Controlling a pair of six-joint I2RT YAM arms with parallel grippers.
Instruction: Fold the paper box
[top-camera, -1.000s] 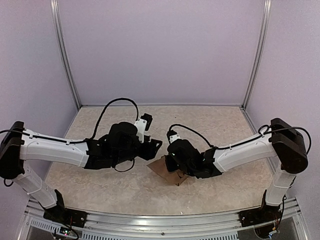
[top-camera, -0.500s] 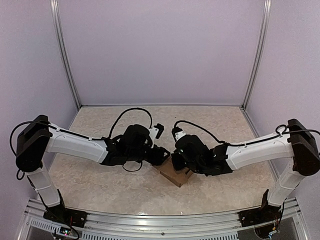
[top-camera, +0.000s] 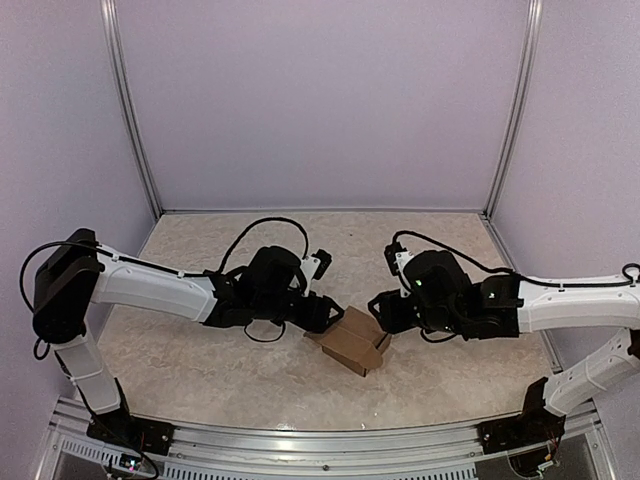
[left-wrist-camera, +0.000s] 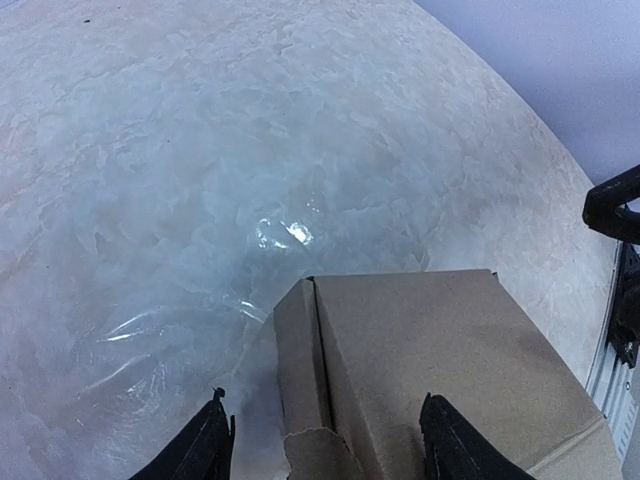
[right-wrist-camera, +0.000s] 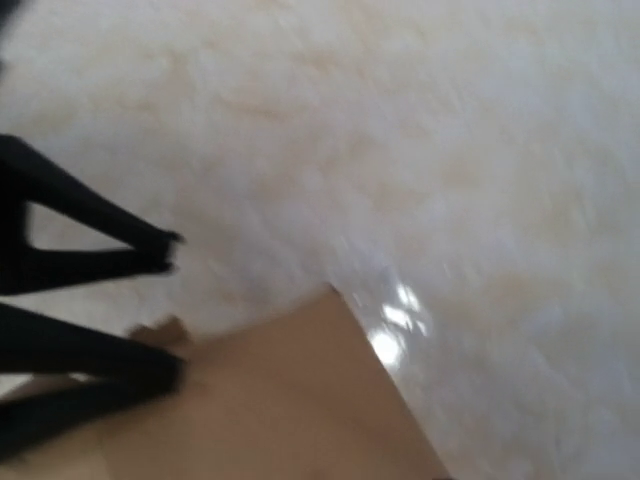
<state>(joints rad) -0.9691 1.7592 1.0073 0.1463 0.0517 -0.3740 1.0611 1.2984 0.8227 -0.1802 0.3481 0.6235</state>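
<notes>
The paper box (top-camera: 350, 342) is a small brown cardboard box lying on the marble tabletop between the two arms. My left gripper (top-camera: 325, 318) is at its left side. In the left wrist view the left gripper (left-wrist-camera: 325, 440) stands open, straddling the box's (left-wrist-camera: 420, 370) near corner, with a gap between the left finger and the cardboard; a torn flap edge shows at the bottom. My right gripper (top-camera: 380, 312) hovers just right of the box, apart from it. The right wrist view is blurred: it shows the box (right-wrist-camera: 300, 400) and the left gripper's fingers (right-wrist-camera: 90, 360), not its own jaws.
Bare marble tabletop (top-camera: 250, 250) surrounds the box. A metal rail (top-camera: 300, 440) runs along the near edge by the arm bases. Purple walls and two upright metal posts (top-camera: 130, 120) enclose the back and sides.
The right arm has drawn back to the right, off the box it was pressing. The left arm has swung right until its gripper reaches the box's left side.
</notes>
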